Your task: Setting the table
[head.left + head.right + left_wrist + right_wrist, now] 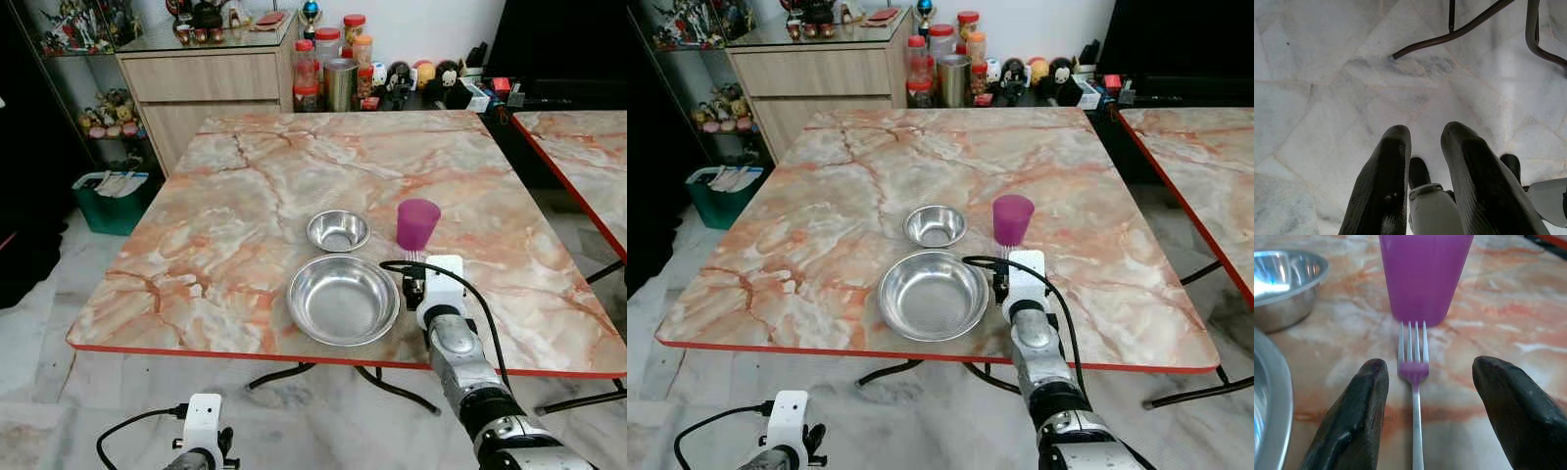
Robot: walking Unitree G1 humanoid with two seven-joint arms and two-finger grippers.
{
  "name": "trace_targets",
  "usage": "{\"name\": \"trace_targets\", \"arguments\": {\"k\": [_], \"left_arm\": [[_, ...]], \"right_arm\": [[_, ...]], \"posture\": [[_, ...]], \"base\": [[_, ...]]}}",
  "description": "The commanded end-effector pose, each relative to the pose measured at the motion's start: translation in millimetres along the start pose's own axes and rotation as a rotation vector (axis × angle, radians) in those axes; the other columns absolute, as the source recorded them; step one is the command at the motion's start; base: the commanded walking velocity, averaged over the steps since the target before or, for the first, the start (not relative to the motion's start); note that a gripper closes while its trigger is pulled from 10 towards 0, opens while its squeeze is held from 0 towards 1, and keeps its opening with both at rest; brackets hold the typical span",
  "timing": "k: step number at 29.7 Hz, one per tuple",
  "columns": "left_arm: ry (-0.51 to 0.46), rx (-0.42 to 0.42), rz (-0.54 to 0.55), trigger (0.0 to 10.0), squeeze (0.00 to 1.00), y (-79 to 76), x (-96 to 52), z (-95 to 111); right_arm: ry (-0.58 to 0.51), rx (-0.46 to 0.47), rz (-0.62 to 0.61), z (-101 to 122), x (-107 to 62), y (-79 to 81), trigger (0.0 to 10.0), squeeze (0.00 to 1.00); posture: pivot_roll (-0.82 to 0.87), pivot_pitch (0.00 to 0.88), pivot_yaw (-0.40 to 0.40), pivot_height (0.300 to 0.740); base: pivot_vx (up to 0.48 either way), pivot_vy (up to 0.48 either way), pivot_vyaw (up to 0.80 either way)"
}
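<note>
A large steel bowl point(343, 300) sits near the marble table's front edge, with a small steel bowl point(338, 231) just behind it. A purple cup point(417, 224) stands upright to the right of the small bowl. A metal fork point(1413, 377) lies flat on the table in front of the cup, tines almost touching its base. My right gripper point(1425, 401) hovers low over the fork, open, one black finger on each side of the handle, just right of the large bowl. My left gripper point(1425, 166) hangs below the table over the floor, fingers slightly apart and empty.
Jars, tins and small figures point(338, 73) crowd the far table edge by a wooden cabinet point(206, 83). A second marble table point(578, 157) stands to the right. A green bin point(113, 196) sits on the floor at left. Table legs point(1459, 29) cross the marble floor.
</note>
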State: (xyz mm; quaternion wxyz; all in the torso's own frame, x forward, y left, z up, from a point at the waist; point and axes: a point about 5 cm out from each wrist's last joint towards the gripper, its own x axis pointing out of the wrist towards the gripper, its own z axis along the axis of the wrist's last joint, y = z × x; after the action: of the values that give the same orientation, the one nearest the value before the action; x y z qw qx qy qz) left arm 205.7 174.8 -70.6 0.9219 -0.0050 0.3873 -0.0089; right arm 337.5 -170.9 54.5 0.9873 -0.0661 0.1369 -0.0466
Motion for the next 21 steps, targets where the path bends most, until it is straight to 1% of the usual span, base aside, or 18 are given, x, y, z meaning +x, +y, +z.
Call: {"name": "trace_targets", "arguments": {"k": [1, 7, 17, 21], "left_arm": [[0.014, 0.001, 0.006, 10.0, 0.0, 1.4, -0.5, -2.5], [0.016, -0.001, 0.006, 10.0, 0.0, 0.6, -0.7, -3.4], [0.022, 0.0, 0.004, 10.0, 0.0, 0.0, -0.7, -4.1], [0.024, 0.0, 0.003, 10.0, 0.0, -0.2, -0.7, -4.2]], "right_arm": [[0.006, 0.017, 0.001, 2.9, 1.8, 1.0, 10.0, 0.0], [0.026, 0.019, 0.017, -4.4, -0.9, 2.8, 10.0, 0.0], [0.054, 0.016, 0.027, -10.1, -2.2, 2.8, 10.0, 0.0], [0.09, 0.044, 0.012, -15.2, -3.1, 1.5, 10.0, 0.0]], "posture": [[-0.01, 0.0, 0.03, 0.74], [-0.01, 0.0, 0.031, 0.74], [-0.01, 0.0, 0.03, 0.74], [-0.01, 0.0, 0.031, 0.74]], "base": [[0.0, 0.0, 0.0], [0.0, 0.0, 0.0], [0.0, 0.0, 0.0], [0.0, 0.0, 0.0]]}}
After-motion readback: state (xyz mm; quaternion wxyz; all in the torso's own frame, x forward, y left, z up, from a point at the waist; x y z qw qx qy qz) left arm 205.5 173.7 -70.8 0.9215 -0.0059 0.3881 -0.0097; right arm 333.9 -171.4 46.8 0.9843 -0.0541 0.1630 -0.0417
